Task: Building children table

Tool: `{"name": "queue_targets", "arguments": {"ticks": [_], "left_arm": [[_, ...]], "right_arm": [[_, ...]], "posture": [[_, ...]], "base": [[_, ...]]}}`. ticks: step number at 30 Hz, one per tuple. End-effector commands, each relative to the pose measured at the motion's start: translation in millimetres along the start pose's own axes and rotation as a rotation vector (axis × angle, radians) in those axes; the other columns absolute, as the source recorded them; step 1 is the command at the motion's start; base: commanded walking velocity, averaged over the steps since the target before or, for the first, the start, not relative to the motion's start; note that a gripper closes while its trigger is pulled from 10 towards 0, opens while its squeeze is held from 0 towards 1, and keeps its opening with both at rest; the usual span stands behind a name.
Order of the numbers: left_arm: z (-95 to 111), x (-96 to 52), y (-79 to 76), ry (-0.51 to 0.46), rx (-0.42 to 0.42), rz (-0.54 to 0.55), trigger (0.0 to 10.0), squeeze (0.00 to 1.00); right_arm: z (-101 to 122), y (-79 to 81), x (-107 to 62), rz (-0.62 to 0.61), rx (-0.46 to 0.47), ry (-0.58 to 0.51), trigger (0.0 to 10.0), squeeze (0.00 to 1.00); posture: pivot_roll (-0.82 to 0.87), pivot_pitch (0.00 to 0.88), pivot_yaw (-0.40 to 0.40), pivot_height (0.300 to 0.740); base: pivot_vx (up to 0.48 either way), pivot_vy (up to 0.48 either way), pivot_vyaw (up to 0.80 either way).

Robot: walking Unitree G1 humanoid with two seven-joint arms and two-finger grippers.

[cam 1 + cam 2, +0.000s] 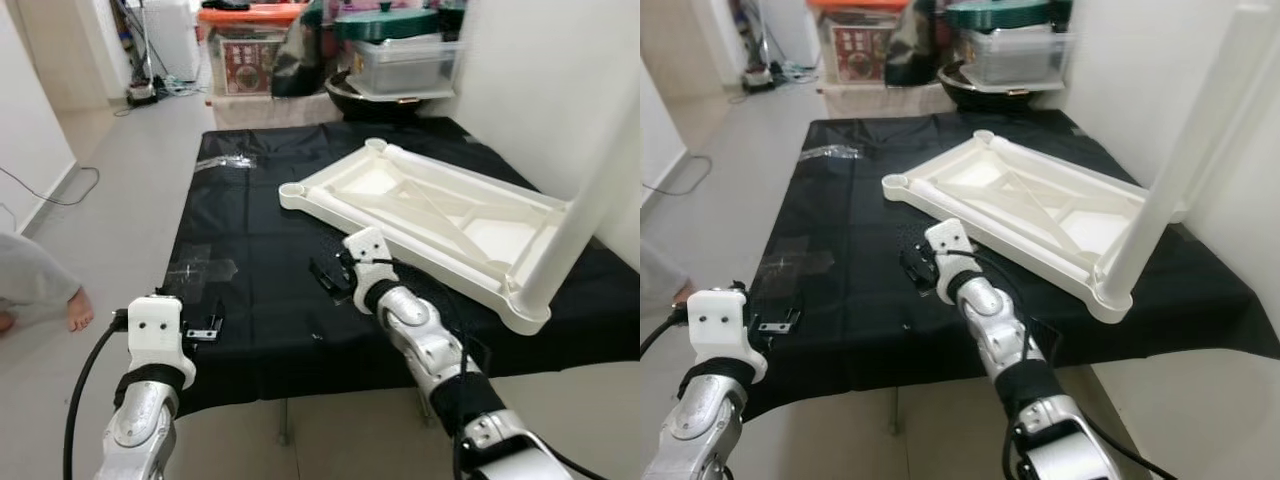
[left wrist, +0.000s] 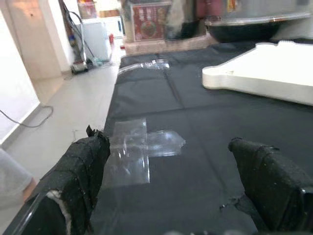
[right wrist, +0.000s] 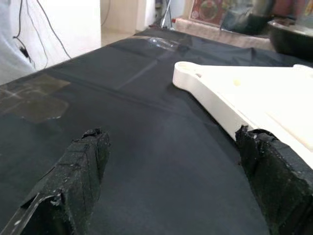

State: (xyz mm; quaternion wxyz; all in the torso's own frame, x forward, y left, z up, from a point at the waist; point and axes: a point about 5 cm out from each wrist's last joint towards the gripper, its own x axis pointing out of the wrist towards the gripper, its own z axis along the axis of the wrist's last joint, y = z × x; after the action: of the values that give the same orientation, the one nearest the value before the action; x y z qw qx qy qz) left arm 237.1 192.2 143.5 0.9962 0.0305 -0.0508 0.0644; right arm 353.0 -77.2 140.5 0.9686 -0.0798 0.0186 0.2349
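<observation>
The white plastic table leg (image 1: 590,190) is blurred and cut off by the upper edge. A person's grey trouser leg and bare foot (image 1: 40,290) are cut at the left edge. Labels on the far storage boxes (image 1: 245,60) are too small to read.

— Where are we? A home, we'd say: grey tiled floor (image 1: 150,170) running into a hallway, loose cables by the white wall.

— We agree. Stacked clear plastic storage boxes (image 1: 405,62), a green-lidded pot (image 1: 385,22), a person's bare foot (image 1: 78,310) beside the black-covered surface (image 1: 250,230).
</observation>
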Motion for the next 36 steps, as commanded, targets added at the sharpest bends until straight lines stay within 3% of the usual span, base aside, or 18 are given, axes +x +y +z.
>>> {"name": "queue_targets", "arguments": {"ticks": [1,13,21,26,36], "left_arm": [[-3,0.3,-3.4,0.009,0.006,-0.017,10.0,0.00],[1,21.2,-24.1,-0.006,-0.019,-0.132,10.0,0.00],[0,20.7,-24.8,-0.009,-0.054,-0.164,10.0,0.00],[2,19.1,-24.0,-0.020,-0.056,-0.154,10.0,0.00],[3,18.1,-24.9,-0.026,-0.056,-0.149,10.0,0.00]], "right_arm": [[-3,-1.8,-3.6,-0.007,0.014,0.015,10.0,0.00],[8,-1.5,-21.3,-0.053,-0.032,0.015,10.0,0.00],[12,-1.8,-19.4,-0.065,-0.064,0.018,10.0,0.00],[14,7.6,-19.4,-0.034,-0.104,0.008,10.0,0.00],[12,10.3,-16.7,-0.014,-0.084,0.022,10.0,0.00]], "posture": [[0.07,0.000,-0.057,0.740],[-0.04,0.000,0.048,0.740],[-0.02,0.000,0.034,0.740],[0.00,0.000,0.015,0.740],[0.01,0.000,-0.003,0.740]], "base": [[0.000,0.000,0.00],[0.000,0.000,0.00],[0.000,0.000,0.00],[0.356,0.000,0.00],[0.364,0.000,0.13]]}}
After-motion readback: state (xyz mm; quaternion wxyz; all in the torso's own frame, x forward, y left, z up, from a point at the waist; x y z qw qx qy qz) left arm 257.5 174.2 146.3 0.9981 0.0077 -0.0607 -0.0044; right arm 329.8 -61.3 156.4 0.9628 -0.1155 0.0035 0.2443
